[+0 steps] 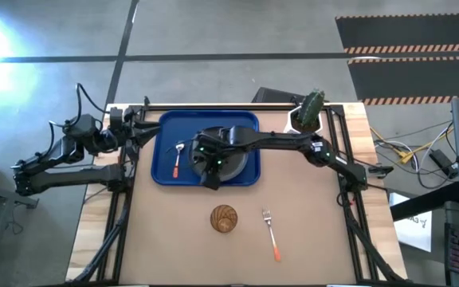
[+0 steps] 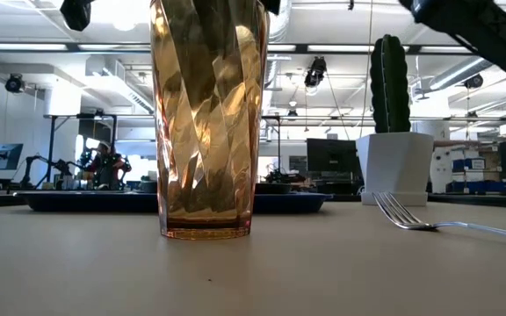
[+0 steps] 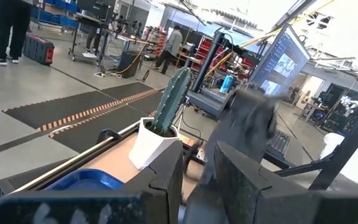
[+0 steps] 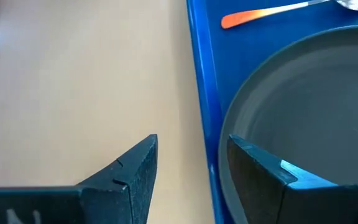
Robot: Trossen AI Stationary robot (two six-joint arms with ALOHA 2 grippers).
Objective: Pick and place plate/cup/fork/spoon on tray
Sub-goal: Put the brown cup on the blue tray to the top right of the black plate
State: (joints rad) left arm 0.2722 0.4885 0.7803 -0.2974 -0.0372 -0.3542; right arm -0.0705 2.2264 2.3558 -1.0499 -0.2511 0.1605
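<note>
The blue tray [image 1: 162, 163] lies toward the far side of the bench [image 1: 309, 231], a little left of its middle. The black plate [image 1: 244, 165] sits on the right half of the tray, and the spoon [image 1: 177, 159] with its orange handle lies on the left half, bowl end pointing away from the near edge.

The right claw [image 1: 211, 171] reaches across from the right side and hangs over the near edge of the plate. In the right wrist view its two dark fingers [image 4: 124, 174] stand apart with nothing between them: one is over the bare bench just outside the tray's rim [image 4: 201, 93], the other over the plate [image 4: 303, 106]. The claw is open and holds nothing.

The cup [image 1: 223, 218] stands upright on the bench, nearer the front edge than the tray and well apart from it. The fork [image 1: 271, 233] lies just to its right, tines toward the tray, handle toward the front.

The left claw [image 1: 143, 126] waits at the tray's far-left corner. Its fingers [image 3: 166, 180] show a narrow gap with nothing between them, so I cannot tell whether it counts as open or closed.

A white pot with a cactus [image 1: 309, 112] stands at the far right corner of the bench.
</note>
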